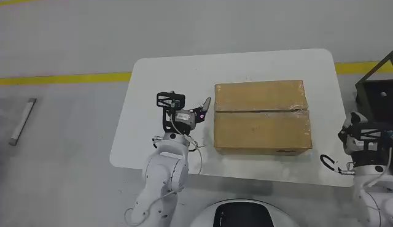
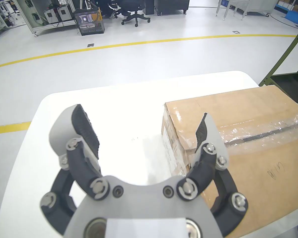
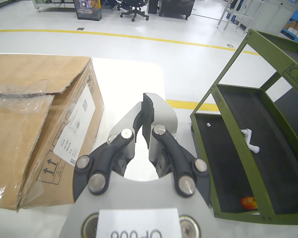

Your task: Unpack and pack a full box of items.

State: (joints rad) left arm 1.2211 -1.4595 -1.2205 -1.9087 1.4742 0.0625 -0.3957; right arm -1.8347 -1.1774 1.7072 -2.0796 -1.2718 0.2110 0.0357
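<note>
From above, the box (image 1: 261, 116) lies closed on the right part of the worktop (image 1: 166, 80), contents hidden, so its weight cannot be judged. The left wrist view has the left claw (image 2: 141, 120) wide open and empty just beside the box's end; the crinkled tape (image 2: 263, 130) on the seam may slip, or drag the box, if pulled. The right wrist view has the right claw (image 3: 145, 110) pinched together on nothing by the torn other end, near the worktop's edge and a green cart (image 3: 225, 67), where a shoved box could overhang.

Matt brown cardboard box (image 1: 262, 116), glossy clear tape seam; smooth white table (image 1: 166, 80)
</note>
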